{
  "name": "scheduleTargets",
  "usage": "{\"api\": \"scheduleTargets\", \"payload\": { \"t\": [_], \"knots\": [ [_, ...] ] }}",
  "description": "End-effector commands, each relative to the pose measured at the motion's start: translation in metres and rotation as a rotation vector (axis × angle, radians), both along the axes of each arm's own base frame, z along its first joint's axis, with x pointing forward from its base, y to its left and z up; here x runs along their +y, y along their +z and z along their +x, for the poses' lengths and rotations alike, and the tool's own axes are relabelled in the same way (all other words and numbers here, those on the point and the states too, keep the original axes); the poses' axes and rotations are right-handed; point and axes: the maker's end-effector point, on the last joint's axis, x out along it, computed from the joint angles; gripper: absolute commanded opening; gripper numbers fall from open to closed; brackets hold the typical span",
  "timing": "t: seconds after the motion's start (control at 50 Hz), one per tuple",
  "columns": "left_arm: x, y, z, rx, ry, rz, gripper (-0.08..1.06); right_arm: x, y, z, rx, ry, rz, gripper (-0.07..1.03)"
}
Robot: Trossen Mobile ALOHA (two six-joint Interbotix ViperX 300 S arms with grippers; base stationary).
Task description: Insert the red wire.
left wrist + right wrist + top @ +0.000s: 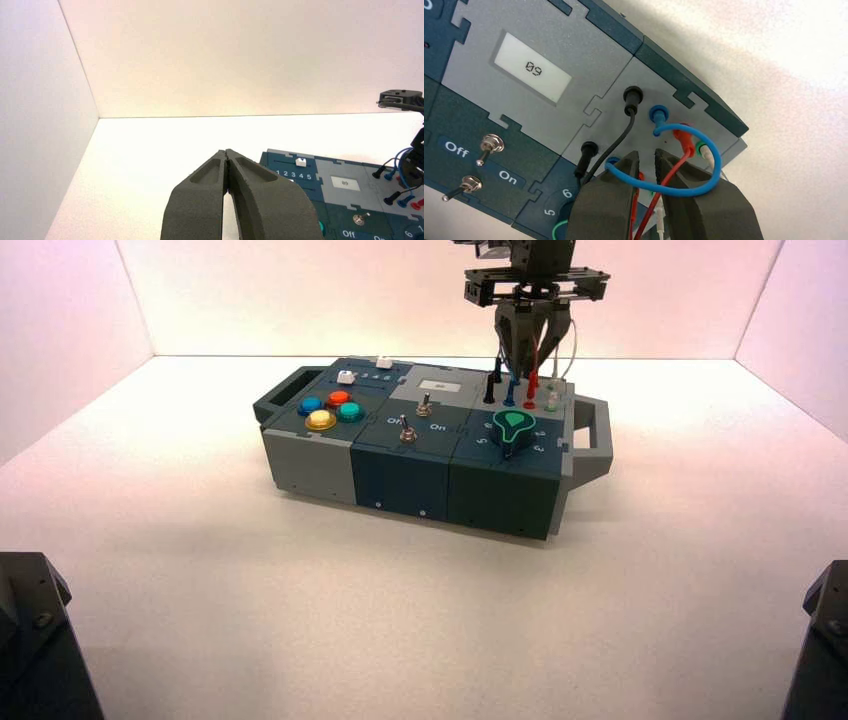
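Observation:
The red wire's far plug [684, 137] sits in a socket on the grey wire panel, and its thin red cable runs back through the gap between my right gripper's fingers. A second red plug [640, 176] shows just behind one finger. My right gripper [647, 159] hovers over the panel at the box's back right corner [531, 362]. Its jaws stand apart, with no pad pressing on anything. In the high view a red plug [531, 392] stands upright on the panel. My left gripper [227, 152] is shut on nothing, off to the box's left.
A blue cable [704, 187] loops across both right fingers from a blue plug [658, 114]. Black plugs [632, 97] stand beside it. The display [532, 67] reads 09. Two toggle switches [489, 146], a green knob [514, 425] and coloured buttons [330, 410] are on the box [400, 465].

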Motion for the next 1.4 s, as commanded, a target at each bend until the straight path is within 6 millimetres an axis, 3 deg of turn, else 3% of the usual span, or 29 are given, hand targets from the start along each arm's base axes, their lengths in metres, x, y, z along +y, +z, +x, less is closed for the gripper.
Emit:
{"api": "scheduleTargets", "payload": {
  "t": [0.02,0.18,1.4],
  "knots": [
    [0.001,0.018,0.005,-0.043,0.007,0.001,-0.03,0.003,0.021,0.010,-0.050,0.002,0.013,0.20],
    [0.001,0.017,0.005,-0.042,0.007,0.001,-0.03,0.003,0.022,0.009,-0.048,0.004,0.009,0.24],
    [0.001,0.019,0.005,-0.046,0.007,0.002,-0.03,0.003,0.052,0.005,-0.066,-0.005,0.018,0.26]
  ]
}}
